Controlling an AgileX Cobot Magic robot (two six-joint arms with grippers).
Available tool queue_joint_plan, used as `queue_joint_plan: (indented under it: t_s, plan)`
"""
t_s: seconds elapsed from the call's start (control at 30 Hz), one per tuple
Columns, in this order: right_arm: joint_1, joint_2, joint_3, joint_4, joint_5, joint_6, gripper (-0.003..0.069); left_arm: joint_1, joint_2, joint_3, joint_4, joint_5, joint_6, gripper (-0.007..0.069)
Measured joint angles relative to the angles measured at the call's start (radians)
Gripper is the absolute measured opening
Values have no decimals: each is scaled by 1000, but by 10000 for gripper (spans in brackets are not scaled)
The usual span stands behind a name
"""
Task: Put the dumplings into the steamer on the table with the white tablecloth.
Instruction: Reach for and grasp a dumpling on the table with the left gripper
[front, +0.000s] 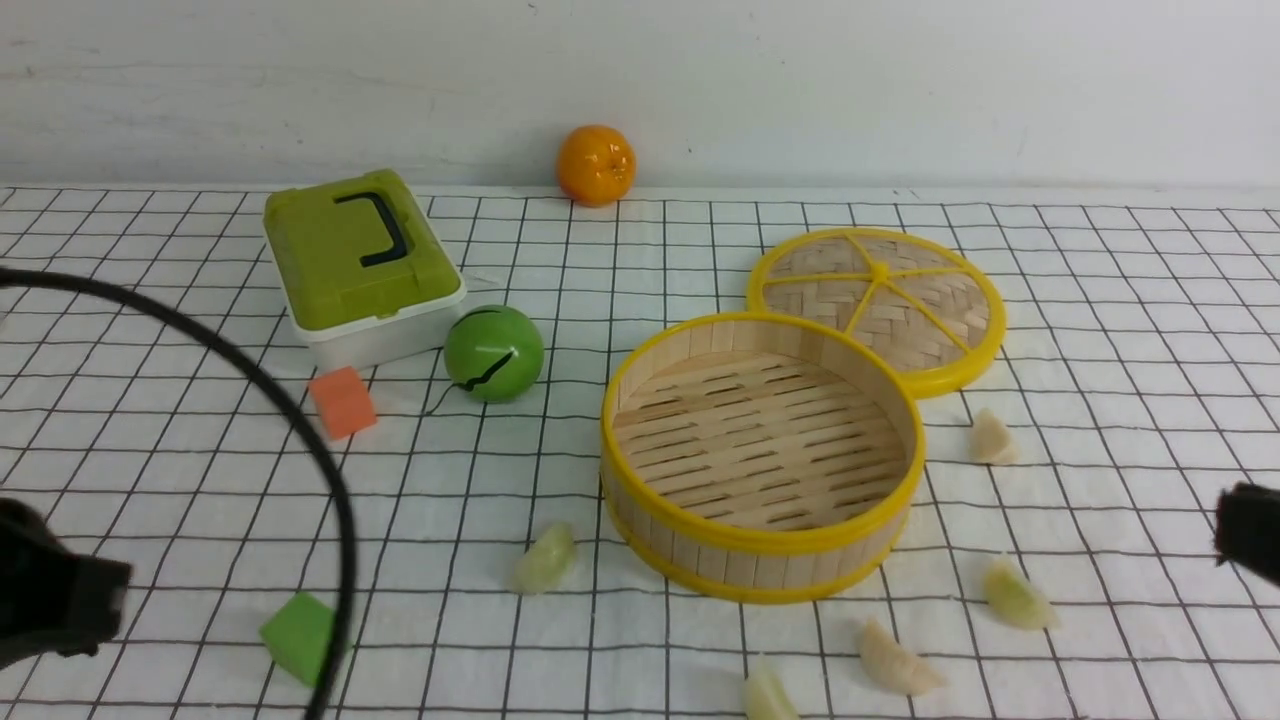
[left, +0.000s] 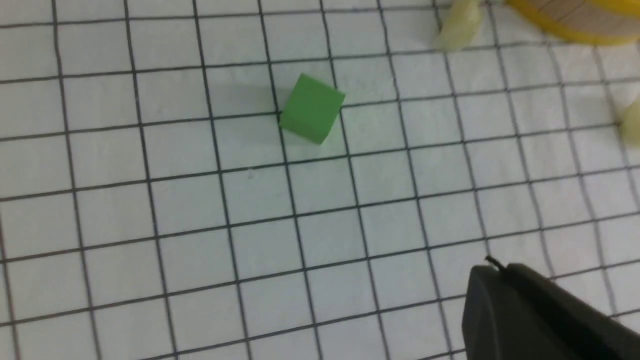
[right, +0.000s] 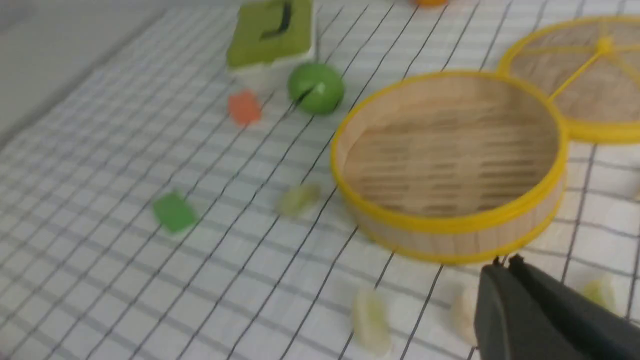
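Note:
The bamboo steamer (front: 700, 555) stands empty in the middle of the table with the white tablecloth (front: 1120, 330). Several dumplings lie around it on the cloth: one pale green (front: 546, 557) at its front left, one cream (front: 992, 437) at its right, and others (front: 1016, 595) (front: 895, 660) (front: 768, 692) in front. My left gripper (left: 492, 266) is shut and empty, hovering over bare cloth near the green cube (left: 311, 108). Far to the right of the steamer (right: 450, 240), my right gripper (right: 505, 262) is shut with nothing in it. It hangs off to the right of the dumplings (right: 462, 312) (right: 600, 292).
A woven lid (front: 878, 305) leans against the steamer's back right. A green-lidded box (front: 360, 260), green ball (front: 494, 353) and orange cube (front: 342, 402) sit at the left, an orange (front: 596, 164) by the wall. A black cable (front: 300, 430) arcs over the green cube (front: 298, 635).

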Motion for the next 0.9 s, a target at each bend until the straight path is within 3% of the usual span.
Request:
queue_joint_plan:
  t_s: [0.13,0.23,0.27,0.33,0.37,0.4,0.57,0.67,0.9]
  plan:
    - [103,91,-64,-62,75,-8,-20,-182,195,-62,142,9,-88,-1]
    - [159,105,-71,-88,89,-11,-19,-247,325,-105,159,1,-114,69]
    - [169,106,-72,-93,91,-11,-18,-266,394,-130,152,-15,-120,130]
    - [179,106,-72,-104,97,-11,-18,-270,441,-148,144,-32,-122,182]
    - [184,106,-72,-121,112,-11,-18,-267,527,-177,128,-71,-125,294]
    - [184,105,-72,-130,122,-12,-18,-263,565,-192,119,-93,-125,348]
    - [184,103,-72,-145,148,-12,-15,-248,691,-267,104,-165,-90,504]
    - [184,99,-72,-158,149,-15,-15,-243,801,-338,102,-204,-59,544]
    - [184,99,-72,-189,136,-15,-11,-235,979,-410,123,-296,-25,524]
